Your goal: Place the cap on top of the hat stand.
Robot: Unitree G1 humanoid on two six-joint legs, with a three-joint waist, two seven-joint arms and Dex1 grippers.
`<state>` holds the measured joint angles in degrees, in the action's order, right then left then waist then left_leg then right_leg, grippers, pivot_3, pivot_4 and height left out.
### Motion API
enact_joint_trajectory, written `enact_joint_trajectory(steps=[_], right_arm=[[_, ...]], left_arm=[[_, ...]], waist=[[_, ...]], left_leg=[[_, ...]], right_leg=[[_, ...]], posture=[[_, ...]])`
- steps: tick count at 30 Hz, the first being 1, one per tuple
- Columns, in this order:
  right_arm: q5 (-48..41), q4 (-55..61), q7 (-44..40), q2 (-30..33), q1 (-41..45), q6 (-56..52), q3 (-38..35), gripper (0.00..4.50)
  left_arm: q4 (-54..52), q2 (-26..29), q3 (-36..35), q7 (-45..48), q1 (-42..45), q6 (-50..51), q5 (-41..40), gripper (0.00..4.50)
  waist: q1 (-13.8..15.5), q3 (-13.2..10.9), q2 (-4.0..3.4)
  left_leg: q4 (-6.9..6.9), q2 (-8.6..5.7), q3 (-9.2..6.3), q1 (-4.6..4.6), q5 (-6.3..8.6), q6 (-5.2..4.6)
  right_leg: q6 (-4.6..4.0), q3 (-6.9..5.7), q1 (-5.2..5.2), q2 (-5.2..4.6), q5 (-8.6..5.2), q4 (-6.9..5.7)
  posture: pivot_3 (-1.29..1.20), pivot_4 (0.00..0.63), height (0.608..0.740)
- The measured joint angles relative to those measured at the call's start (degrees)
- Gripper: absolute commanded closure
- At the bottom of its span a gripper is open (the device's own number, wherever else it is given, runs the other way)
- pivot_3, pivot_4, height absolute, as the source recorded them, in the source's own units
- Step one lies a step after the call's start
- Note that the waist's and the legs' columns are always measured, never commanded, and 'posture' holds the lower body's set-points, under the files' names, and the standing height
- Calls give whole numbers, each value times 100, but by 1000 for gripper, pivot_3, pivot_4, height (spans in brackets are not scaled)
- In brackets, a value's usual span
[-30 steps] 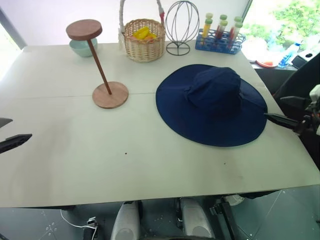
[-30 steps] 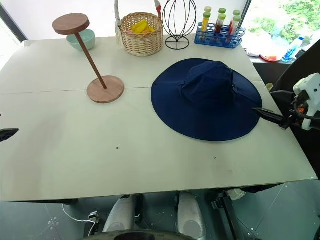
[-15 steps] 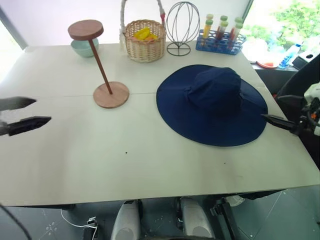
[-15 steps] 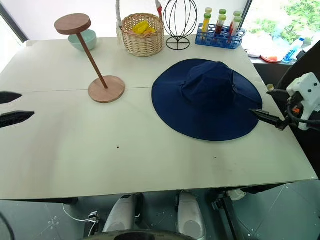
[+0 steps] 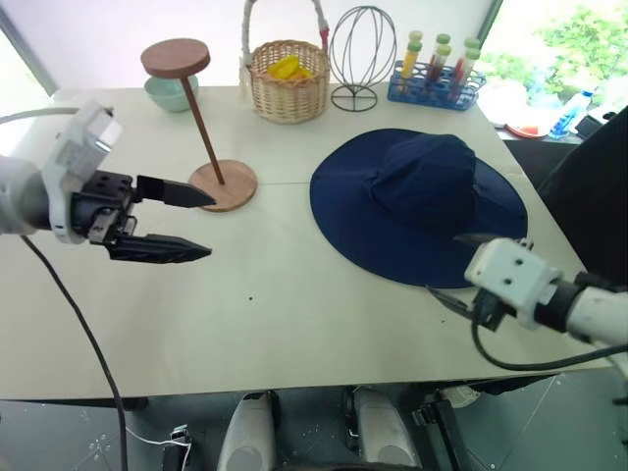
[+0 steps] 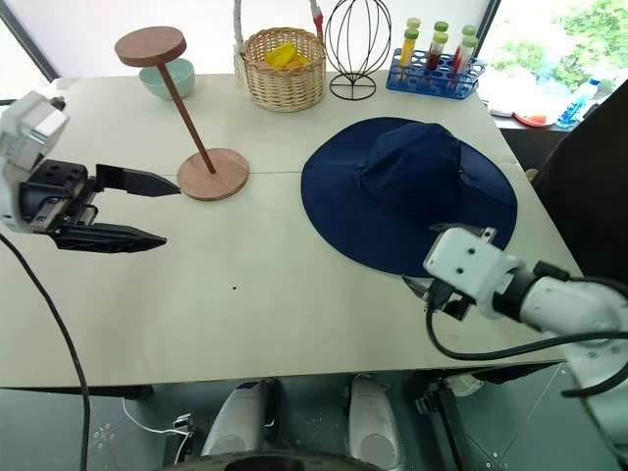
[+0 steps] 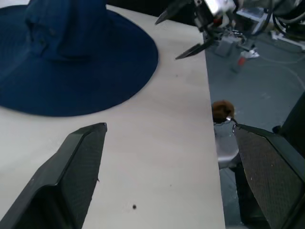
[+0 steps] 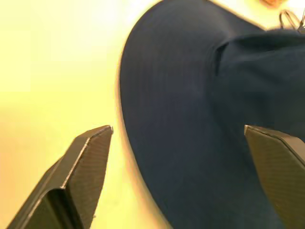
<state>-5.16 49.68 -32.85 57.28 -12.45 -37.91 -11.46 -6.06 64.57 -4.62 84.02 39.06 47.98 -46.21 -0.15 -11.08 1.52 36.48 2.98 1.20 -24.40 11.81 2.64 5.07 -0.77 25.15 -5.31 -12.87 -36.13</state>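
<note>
Wicker basket [image 5: 285, 80], wire globe stand [image 5: 355, 61], tube rack [image 5: 433, 86] (far edge); bowl [image 5: 170, 93].

Right claw [image 6: 420, 286] fingers behind its wrist housing

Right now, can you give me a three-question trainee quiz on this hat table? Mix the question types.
1. True or false: the navy-blue wide-brimmed fabric cap already sits on the brown wooden hat stand.
2. Which gripper is nearer the cap's brim? A) left gripper B) right gripper
3. Fill in: the woven wicker basket stands between the hat stand and the black wire ____-shaped stand.

Key: 1 false, the cap lies flat on the white table. 2 B. 3 globe.
</note>
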Motion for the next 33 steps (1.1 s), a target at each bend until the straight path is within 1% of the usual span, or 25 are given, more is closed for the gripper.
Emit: enact_joint_trajectory(steps=[1,4,7,10,14,17,18,19,20,21,25,33], right_arm=[[267,-14,133,0,-153,59,182,0],[1480,-227,736,5,-701,559,717,0],[2331,-582,1177,-121,-890,939,1081,0],[2901,-1015,1486,-417,-857,1223,1378,0],[3463,-1622,1828,-801,-412,1521,1635,0],[3775,-1933,1927,-933,-187,1724,1746,0],[3834,-2086,1966,-1019,-31,1781,1808,0],[3935,-2438,2031,-1197,307,1898,1943,0],[4022,-2692,2070,-1284,553,1995,2028,0],[4051,-2787,2084,-1311,637,2030,2052,0],[4219,-3657,2156,-1597,1436,2492,2292,0],[4311,-4834,2288,-2053,2428,3070,2500,0]], left_arm=[[45,-44,84,33,58,-7,30,93],[189,-255,405,171,397,0,151,93],[326,-365,568,274,645,-1,240,93],[397,-424,615,351,755,-4,360,93],[429,-551,623,393,852,-7,457,93],[451,-604,623,413,861,-7,512,93],[487,-619,623,416,877,-5,532,93],[535,-645,620,409,926,-4,570,93],[545,-693,622,397,978,-3,579,93],[544,-715,622,394,1006,-3,581,93],[565,-748,612,358,1063,5,629,93],[597,-774,609,312,1092,9,694,93]], waist=[[1,1,3],[18,2,10],[1,2,11],[-36,2,13],[-66,3,14],[-61,7,21],[-63,16,35],[-84,30,60],[-95,33,66],[-93,34,66],[-105,52,96],[-170,64,116]], left_leg=[[3,0,0,-1,0,0],[10,-1,0,-4,2,-4],[19,0,0,-4,4,-7],[23,1,-3,-4,7,-12],[49,6,-5,-2,21,-35],[52,6,-8,-1,21,-36],[53,6,-10,1,21,-36],[56,10,-10,4,21,-36],[59,10,-10,4,21,-36],[61,8,-10,4,21,-36],[60,9,-11,26,22,-36],[56,16,-12,40,22,-37]], right_leg=[[0,0,0,1,0,0],[0,3,-2,1,0,1],[8,10,-3,6,-4,0],[22,15,-6,12,-13,0],[22,26,-17,25,-13,-2],[22,28,-24,28,-14,-1],[22,29,-27,30,-13,-1],[22,30,-30,35,-13,0],[21,32,-33,36,-13,0],[21,36,-34,35,-13,0],[21,40,-53,39,-13,2],[20,44,-65,51,-12,1]], posture=[[0,150,740],[0,150,740],[0,150,740],[0,150,740],[0,150,740],[0,150,740],[0,150,740],[0,150,740],[0,150,740],[0,150,740],[0,150,740],[0,150,740]])
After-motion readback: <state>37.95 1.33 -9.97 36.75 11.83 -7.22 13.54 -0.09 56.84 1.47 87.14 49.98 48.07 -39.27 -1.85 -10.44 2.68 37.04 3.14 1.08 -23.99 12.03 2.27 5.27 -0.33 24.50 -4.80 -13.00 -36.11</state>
